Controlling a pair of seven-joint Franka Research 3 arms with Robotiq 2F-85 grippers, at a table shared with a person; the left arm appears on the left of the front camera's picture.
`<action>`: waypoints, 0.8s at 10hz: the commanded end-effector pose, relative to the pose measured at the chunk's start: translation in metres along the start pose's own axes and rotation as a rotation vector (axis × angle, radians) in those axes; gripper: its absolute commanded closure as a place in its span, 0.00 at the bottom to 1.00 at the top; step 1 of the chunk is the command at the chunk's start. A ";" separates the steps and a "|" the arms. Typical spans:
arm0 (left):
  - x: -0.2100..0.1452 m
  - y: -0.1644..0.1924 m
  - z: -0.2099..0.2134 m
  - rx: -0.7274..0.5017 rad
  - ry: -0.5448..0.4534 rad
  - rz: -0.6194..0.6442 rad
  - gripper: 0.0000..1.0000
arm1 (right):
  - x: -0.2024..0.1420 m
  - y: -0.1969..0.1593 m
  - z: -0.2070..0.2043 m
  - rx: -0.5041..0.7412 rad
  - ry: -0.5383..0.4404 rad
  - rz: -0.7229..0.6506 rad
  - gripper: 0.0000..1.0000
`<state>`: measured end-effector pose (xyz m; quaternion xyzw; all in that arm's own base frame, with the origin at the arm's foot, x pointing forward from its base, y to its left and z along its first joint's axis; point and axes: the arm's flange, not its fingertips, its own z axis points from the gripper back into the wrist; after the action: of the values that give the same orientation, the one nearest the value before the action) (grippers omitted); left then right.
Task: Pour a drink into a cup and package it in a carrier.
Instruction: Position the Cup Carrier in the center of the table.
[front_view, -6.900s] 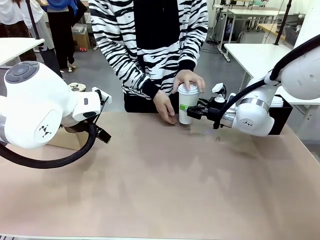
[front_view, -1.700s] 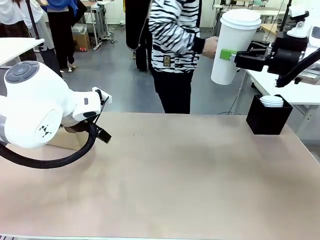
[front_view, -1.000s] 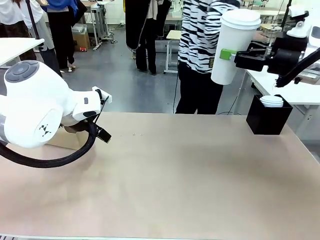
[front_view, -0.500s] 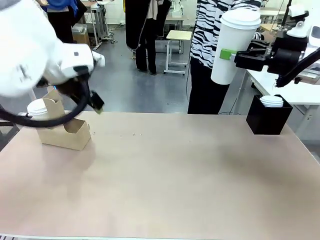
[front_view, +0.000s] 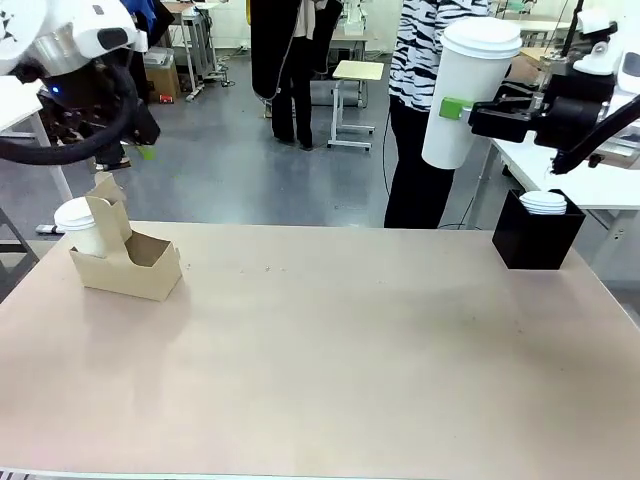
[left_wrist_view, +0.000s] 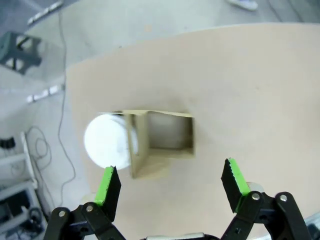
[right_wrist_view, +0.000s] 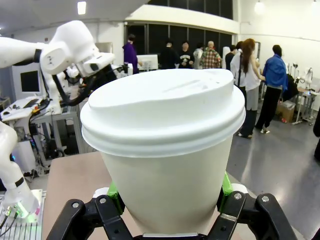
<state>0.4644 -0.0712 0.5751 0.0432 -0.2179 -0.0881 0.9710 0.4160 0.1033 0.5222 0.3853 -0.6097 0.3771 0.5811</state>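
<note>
Two claws: R gripper (front_view: 456, 110) clamps cup (front_view: 467, 85), upper right; L gripper (left_wrist_view: 170, 181) spread over carrier (front_view: 135, 281); seat cup upright in empty hole (left_wrist_view: 167, 131).

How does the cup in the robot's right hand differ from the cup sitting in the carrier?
The held cup hangs in the air, clamped by the right hand; the carrier cup sits in the carrier on the table. The held cup shows its full height; the carrier cup is partly hidden by cardboard. Both are white with white lids.

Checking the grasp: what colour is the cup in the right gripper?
White cup and lid, clearest in right wrist view.
</note>
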 end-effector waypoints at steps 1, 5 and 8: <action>0.018 0.014 -0.018 0.032 0.064 0.100 0.00 | 0.005 -0.002 -0.004 -0.019 -0.016 0.004 0.20; 0.020 0.043 -0.066 0.015 0.138 0.144 0.00 | 0.005 -0.002 -0.004 -0.019 -0.016 0.004 0.20; 0.016 0.044 -0.070 0.014 0.130 0.122 0.00 | 0.005 -0.002 -0.004 -0.019 -0.016 0.004 0.20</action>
<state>0.5181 -0.0279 0.5177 0.0400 -0.1516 -0.0226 0.9874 0.4163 0.1034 0.5226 0.3850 -0.6098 0.3773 0.5809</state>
